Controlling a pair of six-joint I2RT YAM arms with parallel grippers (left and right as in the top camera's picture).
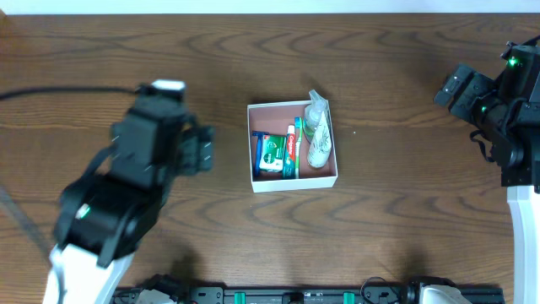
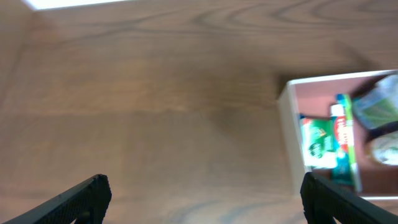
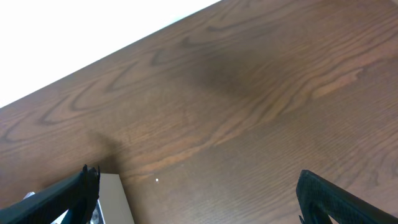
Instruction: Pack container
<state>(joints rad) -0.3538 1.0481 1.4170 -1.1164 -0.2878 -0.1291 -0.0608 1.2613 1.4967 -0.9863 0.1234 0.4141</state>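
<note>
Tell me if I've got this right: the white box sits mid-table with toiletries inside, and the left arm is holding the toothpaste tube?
Not quite. The left gripper holds nothing; the left wrist view shows its fingers spread wide over the table. The toothpaste tube lies inside the container. The rest is right.

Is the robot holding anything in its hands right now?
Nothing. The left gripper and right gripper are both open and empty, away from the container.
</note>
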